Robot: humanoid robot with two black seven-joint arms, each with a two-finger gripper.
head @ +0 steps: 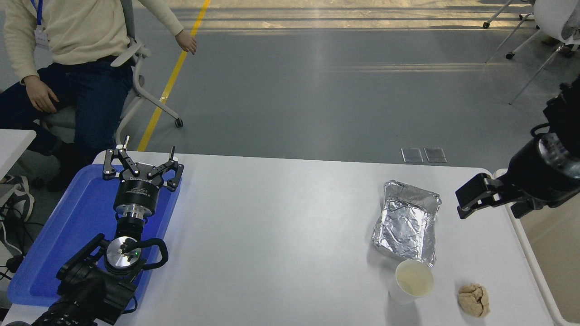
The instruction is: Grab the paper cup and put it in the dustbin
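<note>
The paper cup (412,281) stands upright on the white table (281,235), touching the foil tray (407,221) (crumpled), with a tan paper wad (474,299) near it.

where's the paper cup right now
In the head view the paper cup stands upright on the white table's near right side, just in front of the foil tray and left of the crumpled paper wad.

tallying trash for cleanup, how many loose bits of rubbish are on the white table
3: a foil tray at the right, a paper cup standing just in front of it, and a crumpled paper wad right of the cup. None looks hidden.
</note>
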